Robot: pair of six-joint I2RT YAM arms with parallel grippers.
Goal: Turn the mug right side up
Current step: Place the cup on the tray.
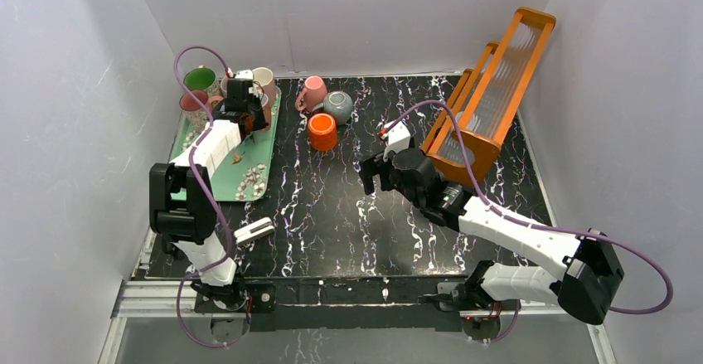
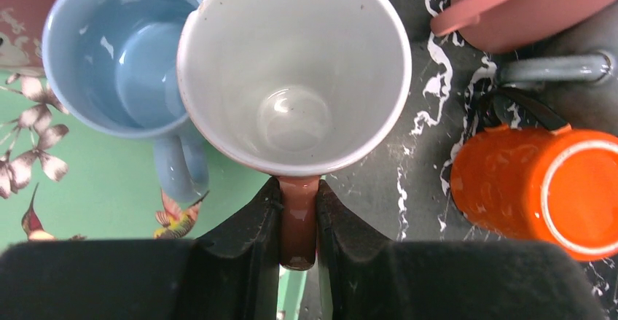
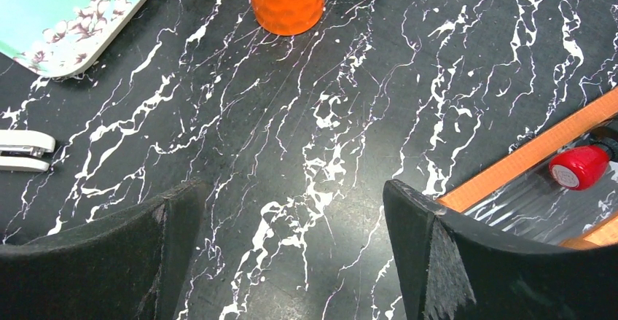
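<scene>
left jaws clamped on the mug [image 2: 291, 65] by its handle [image 2: 297, 229]. Mug sits at the tray [image 2: 95, 189] right edge, mouth up toward the wrist, axis near vertical. Probably just needs release. right jaws wide apart, well right of tray, empty.

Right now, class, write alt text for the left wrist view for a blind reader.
The left gripper clamps the handle of a white-lined mug, mouth facing the camera. A blue mug sits left of it, an orange mug right.
</scene>
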